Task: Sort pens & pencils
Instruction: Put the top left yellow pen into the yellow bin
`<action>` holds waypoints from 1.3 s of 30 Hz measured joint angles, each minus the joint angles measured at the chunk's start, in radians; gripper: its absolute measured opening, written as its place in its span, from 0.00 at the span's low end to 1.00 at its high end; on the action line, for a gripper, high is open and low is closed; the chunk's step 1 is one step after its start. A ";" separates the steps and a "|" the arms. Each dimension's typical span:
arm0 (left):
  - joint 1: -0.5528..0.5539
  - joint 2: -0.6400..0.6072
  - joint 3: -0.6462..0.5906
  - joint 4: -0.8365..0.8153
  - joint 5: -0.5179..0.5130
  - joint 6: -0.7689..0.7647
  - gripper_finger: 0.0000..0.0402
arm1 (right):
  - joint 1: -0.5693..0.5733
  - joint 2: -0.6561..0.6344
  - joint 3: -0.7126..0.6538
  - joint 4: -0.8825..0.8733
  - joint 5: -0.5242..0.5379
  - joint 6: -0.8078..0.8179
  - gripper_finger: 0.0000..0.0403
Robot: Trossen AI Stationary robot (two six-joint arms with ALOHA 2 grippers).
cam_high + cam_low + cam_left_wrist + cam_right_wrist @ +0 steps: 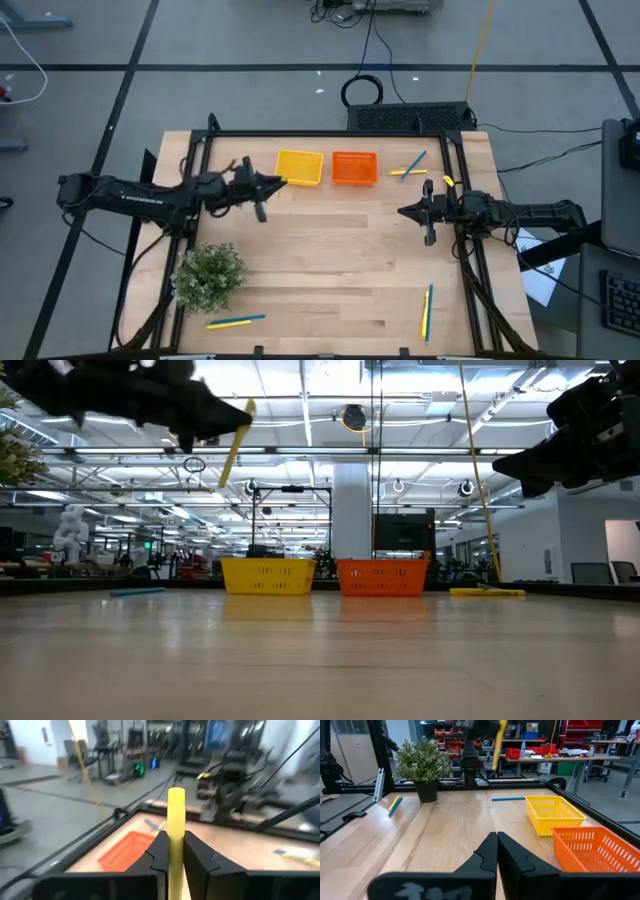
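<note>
- Left tool (176, 851) pinching a yellow pencil (176, 827) upright between its fingers, raised well above the tabletop (330, 260) just beside the yellow tray (300, 167).
- Same pencil visible in the low view, slanting under the left arm, high above the wood and not yet over either tray.
- Right tool (497, 851) pressed together on nothing, hanging above the right side of the tabletop, near the orange tray (354, 167) but apart from it.
- Yellow tray and orange tray side by side at the far edge; from above and from the right wrist view, seemingly nothing in either, though the orange tray's floor only partly seen.
- Still lying loose: a crossed blue and yellow pair (410, 166) just right of the orange tray; a blue and yellow pair (427, 310) near the front right corner; a yellow and blue pair (236, 321) at the front left, beside the green plant (209, 273).
- One blue pen (508, 798) on the wood behind the yellow tray in the right wrist view, near the left arm.
- Judged very early in the sort: first pencil in hand, none clearly delivered, roughly seven sticks left to place.
- Likely next: carry over the yellow tray, then release.
</note>
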 joint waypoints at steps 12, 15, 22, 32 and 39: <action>0.176 0.435 0.429 -0.435 0.137 0.511 0.08 | 0.000 0.000 0.000 0.000 0.000 0.000 0.00; 0.201 0.520 0.451 -0.435 0.141 0.642 0.08 | 0.000 0.000 0.000 0.000 0.000 0.000 0.00; 0.253 0.666 0.455 -0.442 0.175 0.757 0.09 | 0.000 0.000 0.000 0.000 0.000 0.000 0.00; 0.263 0.692 0.455 -0.437 0.064 0.669 0.15 | 0.000 0.000 0.000 0.000 0.000 0.000 0.00; 0.262 0.692 0.455 -0.427 0.024 0.653 0.36 | 0.000 0.000 0.000 0.000 0.000 0.000 0.00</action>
